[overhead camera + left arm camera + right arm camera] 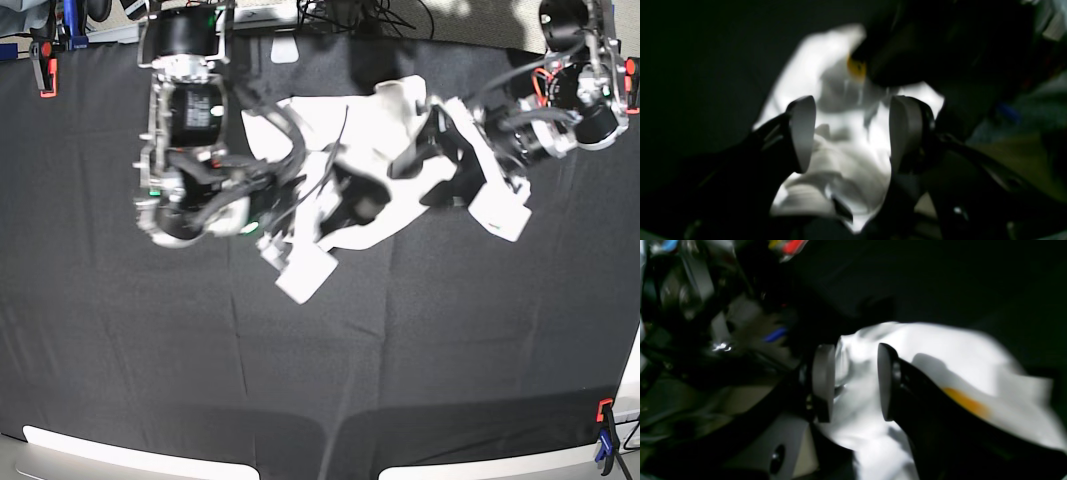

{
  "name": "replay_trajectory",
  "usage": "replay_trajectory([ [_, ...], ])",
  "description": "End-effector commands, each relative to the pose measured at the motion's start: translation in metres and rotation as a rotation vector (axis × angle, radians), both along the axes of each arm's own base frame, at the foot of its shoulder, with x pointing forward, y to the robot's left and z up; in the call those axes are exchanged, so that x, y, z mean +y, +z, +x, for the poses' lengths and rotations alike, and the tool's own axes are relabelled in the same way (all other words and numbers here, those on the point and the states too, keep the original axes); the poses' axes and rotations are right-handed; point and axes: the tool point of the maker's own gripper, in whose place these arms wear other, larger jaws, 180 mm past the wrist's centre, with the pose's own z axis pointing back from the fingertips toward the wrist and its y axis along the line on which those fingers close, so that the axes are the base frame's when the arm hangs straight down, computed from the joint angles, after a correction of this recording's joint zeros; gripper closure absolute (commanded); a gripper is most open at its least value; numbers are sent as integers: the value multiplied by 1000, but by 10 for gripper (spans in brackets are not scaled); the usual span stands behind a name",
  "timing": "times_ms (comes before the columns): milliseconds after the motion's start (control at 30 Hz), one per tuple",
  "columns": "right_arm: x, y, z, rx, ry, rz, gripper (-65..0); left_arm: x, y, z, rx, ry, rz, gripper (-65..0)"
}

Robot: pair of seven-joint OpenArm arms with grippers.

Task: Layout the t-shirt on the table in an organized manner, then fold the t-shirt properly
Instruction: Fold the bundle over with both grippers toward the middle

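The t-shirt [400,100] lies crumpled and white on the far middle of the black table [320,350]. Both arms reach into it from either side. In the base view my right gripper [295,200] comes in from the left and my left gripper [432,150] from the right. The left wrist view shows my left gripper [851,133] open, its pads well apart over bunched white cloth [840,160] with a yellow patch of print [856,68]. In the right wrist view my right gripper [855,383] is open too, cloth [957,350] showing between and beyond its pads, with an orange mark [967,403].
A red clamp [45,75] sits at the far left corner and a red and blue clamp [603,440] at the near right edge. Cables [340,15] lie past the far edge. Black cloth stretches wide in front of the shirt.
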Motion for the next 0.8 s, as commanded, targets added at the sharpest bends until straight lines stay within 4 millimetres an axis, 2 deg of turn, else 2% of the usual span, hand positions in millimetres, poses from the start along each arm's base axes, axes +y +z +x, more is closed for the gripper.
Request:
replay_trajectory([
  [0, -8, 12, 13, -57, -47, 4, -210, -2, 14, 4, -40, 0, -34, -318],
  [133, -54, 18, 53, -163, -294, -14, -210, -19, 7, -19, 53, -115, -52, -318],
  [233, -77, 28, 72, -250, -416, 5, -210, -54, 9, -50, 86, -243, -135, -318],
  [367, -85, 20, 82, -251, -446, -38, -210, -111, 4, -101, 96, -401, -174, -318],
  [433, -84, 12, 88, -223, -443, -37, -210, -127, -6, -114, 74, -438, -108, -318],
  [567, -84, -10, 99, -154, -439, -61, -210, -130, -22, -101, 78, -334, -11, -318],
  [767, -74, -46, 115, -8, -415, -40, -210, -105, -50, -73, 66, -155, 185, -318],
])
